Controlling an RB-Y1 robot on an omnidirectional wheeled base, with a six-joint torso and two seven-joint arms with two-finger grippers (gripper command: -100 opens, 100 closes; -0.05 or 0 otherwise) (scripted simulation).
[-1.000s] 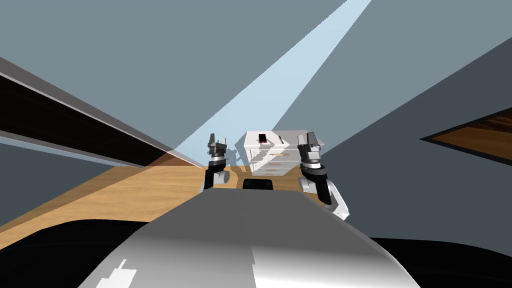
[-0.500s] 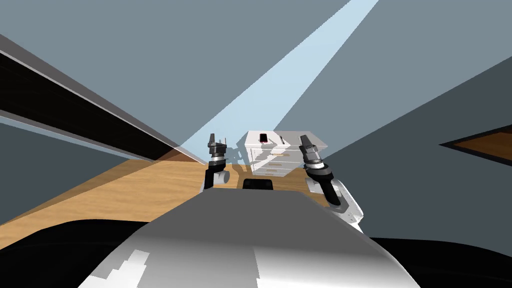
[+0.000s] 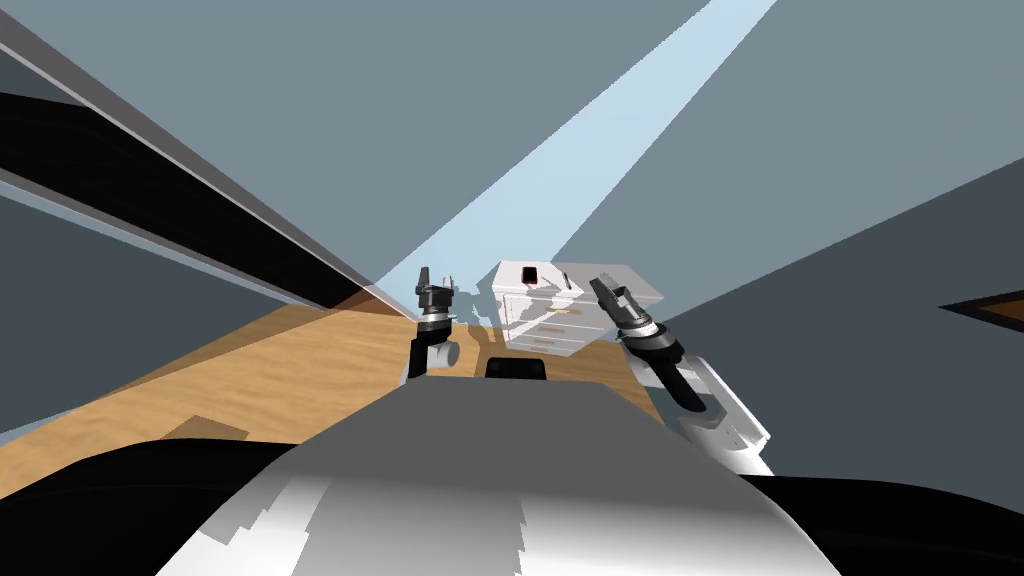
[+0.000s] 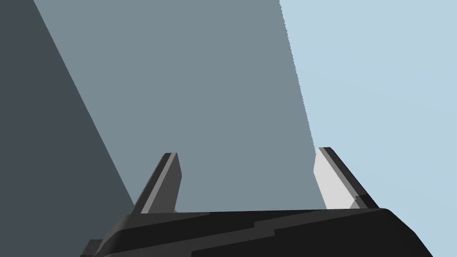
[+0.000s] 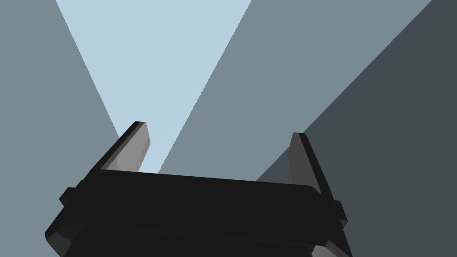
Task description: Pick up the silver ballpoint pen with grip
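No legible text or labels

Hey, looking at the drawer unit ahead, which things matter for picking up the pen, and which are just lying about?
For the job: the thin pen on top of the white drawer unit; the right hand, open, tilted toward it.
Just lying about: the dark flat thing with a red edge beside the pen; the left hand, open, idle and upright.

Pen (image 3: 568, 281) on cabinet (image 3: 540, 325) top: thin dark sliver, perhaps; detail unreadable.
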